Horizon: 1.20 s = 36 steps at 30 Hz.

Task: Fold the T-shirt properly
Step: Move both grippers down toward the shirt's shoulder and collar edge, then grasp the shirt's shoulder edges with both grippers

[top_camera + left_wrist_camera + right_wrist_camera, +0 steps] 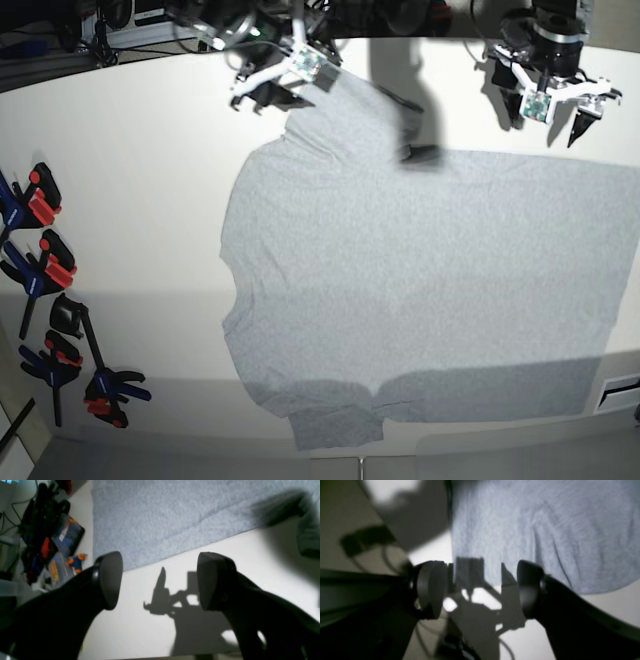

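I am working over a white table [140, 200] with a row of clamps [45, 270] parked along its left edge, clear of the work area. The T-shirt [420, 290] lies spread flat, plain side up, across the table's centre and right, one sleeve toward the far edge and one toward the near edge. My right claw [268, 88] hovers at the far sleeve, jaws fully apart and empty; I judge this a staging position for a first pinch. My left claw [556, 100] hangs beyond the far hem corner, also wide open, holding nothing. The right wrist view shows fabric directly below the pads [431, 588], whereas the left wrist view shows bare table under its pads [111, 580], cloth edge just ahead.
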Tool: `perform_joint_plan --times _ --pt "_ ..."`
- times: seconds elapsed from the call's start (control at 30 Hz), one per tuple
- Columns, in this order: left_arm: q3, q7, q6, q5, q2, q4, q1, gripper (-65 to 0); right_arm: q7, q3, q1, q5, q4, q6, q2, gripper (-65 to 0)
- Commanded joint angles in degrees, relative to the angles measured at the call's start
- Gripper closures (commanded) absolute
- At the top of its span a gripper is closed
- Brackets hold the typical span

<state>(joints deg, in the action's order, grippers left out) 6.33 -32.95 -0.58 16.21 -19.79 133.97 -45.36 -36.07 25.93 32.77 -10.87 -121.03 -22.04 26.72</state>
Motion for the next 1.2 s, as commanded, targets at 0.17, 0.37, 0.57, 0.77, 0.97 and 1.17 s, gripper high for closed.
perform_joint_plan --times 0.17,0.37,0.57,0.77,0.97,1.17 --pt "0.09 1.22 0.61 0.24 -1.51 1.03 -0.31 -42.1 -1.92 9.81 -7.28 0.37 8.52 3.43 0.39 -41.5" --pt "0.11 1.22 0.59 0.24 -1.53 1.03 -0.31 -42.1 -1.99 14.27 -10.54 0.33 11.72 7.06 0.42 -41.2" --pt "0.09 1.2 0.61 0.24 -1.51 1.03 -0.17 -42.1 -3.72 13.44 -10.97 -1.01 12.26 7.54 0.44 -16.6" --pt "0.09 1.22 0.59 0.24 -1.51 1.03 -0.15 -42.1 -4.07 13.46 -10.97 -7.08 12.26 8.9 0.44 0.0" --pt "0.11 2.75 0.13 0.28 -2.97 -2.03 2.32 -42.1 -5.25 13.46 -10.95 -14.4 12.24 12.48 0.44 0.0" --pt "0.09 6.23 -5.05 2.47 -10.45 -17.79 6.82 -42.1 -9.97 13.46 -10.78 -15.23 12.02 12.46 1.22 0.0"
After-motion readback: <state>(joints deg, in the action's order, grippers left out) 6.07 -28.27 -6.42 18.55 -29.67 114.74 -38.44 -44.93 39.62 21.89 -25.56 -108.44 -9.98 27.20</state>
